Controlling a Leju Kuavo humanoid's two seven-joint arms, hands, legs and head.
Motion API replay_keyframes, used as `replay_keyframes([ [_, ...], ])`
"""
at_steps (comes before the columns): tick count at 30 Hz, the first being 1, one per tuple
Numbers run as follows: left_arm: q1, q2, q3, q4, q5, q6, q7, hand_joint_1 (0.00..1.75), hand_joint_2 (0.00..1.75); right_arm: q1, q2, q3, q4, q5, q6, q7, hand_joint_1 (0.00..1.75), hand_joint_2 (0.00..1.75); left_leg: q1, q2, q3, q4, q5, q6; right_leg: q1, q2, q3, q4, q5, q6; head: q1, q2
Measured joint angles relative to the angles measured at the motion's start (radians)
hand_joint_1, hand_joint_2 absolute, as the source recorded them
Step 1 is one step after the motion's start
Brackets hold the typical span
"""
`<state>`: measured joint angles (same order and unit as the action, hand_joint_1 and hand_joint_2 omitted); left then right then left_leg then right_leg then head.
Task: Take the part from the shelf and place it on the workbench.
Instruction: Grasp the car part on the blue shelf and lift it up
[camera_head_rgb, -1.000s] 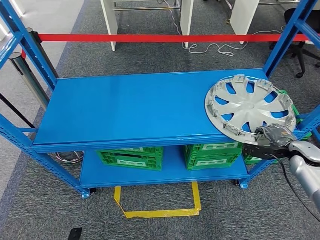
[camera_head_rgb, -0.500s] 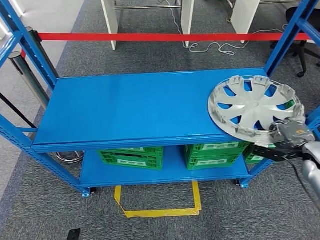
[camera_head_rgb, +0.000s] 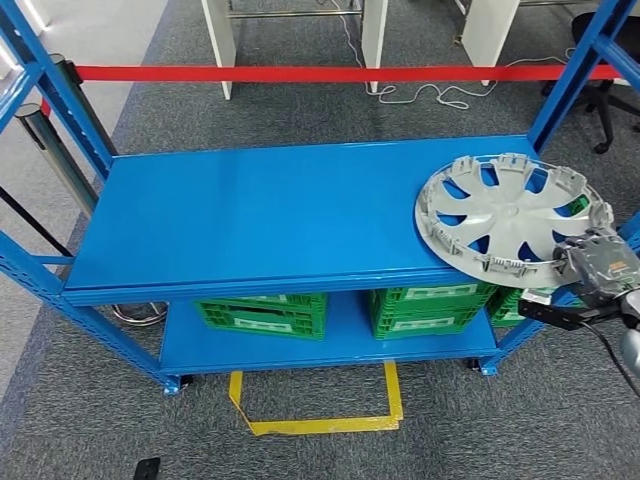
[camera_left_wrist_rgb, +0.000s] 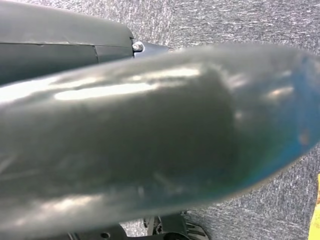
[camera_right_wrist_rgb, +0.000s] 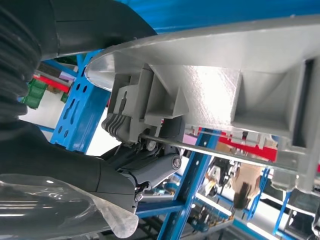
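The silver wheel cover (camera_head_rgb: 509, 217) sits at the 3 o'clock end of the blue shelf (camera_head_rgb: 264, 215), tilted, with its near-right rim lifted and overhanging the shelf's front and right edges. The right hand (camera_head_rgb: 596, 268) grips that rim at about 4 o'clock of the cover; in the right wrist view its dark fingers (camera_right_wrist_rgb: 143, 167) are clamped under the rim's clip ribs on the wheel cover (camera_right_wrist_rgb: 211, 75), thumb above. The shelf top from 9 o'clock through to the cover is bare blue surface, giving free room along its whole length. A blue upright post (camera_head_rgb: 570, 70) stands close behind the cover at 1 o'clock, limiting room on that side. Green crates (camera_head_rgb: 264, 312) occupy the lower shelf. Yellow tape (camera_head_rgb: 317, 425) marks the carpet at 6 o'clock. Against half a second ago, the cover has slid slightly further right and off the edge, and the hand has shifted right with it. The left hand's state cannot be told from the blurred left wrist view.
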<state>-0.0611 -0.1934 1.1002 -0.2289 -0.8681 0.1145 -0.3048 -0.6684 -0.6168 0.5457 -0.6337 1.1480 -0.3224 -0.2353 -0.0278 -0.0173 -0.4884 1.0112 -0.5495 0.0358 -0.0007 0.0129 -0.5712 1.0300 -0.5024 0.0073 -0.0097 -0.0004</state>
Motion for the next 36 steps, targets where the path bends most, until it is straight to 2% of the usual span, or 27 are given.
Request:
replay_keyframes([
  [25,-0.001,0.000,0.000,0.000,-0.004,0.002,0.000,0.00,0.00,0.037,-0.013,-0.037,-0.052,0.012,-0.029,0.000,1.75,1.75,0.000,0.000,0.000,0.000,0.000,0.000,0.000,0.000,0.000,0.000,0.000,0.000,0.000,0.000],
  [32,-0.001,0.000,0.000,0.000,-0.020,0.004,0.000,0.00,0.00,0.094,-0.019,-0.106,-0.148,0.053,-0.095,-0.008,1.75,1.75,0.000,0.000,0.000,0.000,0.000,0.000,0.000,0.000,0.000,0.000,0.000,0.000,0.000,0.000],
  [36,-0.001,0.000,0.000,0.000,-0.031,0.004,-0.002,0.00,0.00,0.148,-0.022,-0.161,-0.227,0.018,-0.099,-0.017,1.75,1.75,0.000,0.000,-0.001,0.000,0.000,0.000,0.000,0.000,0.000,0.000,0.000,0.000,0.000,0.000],
])
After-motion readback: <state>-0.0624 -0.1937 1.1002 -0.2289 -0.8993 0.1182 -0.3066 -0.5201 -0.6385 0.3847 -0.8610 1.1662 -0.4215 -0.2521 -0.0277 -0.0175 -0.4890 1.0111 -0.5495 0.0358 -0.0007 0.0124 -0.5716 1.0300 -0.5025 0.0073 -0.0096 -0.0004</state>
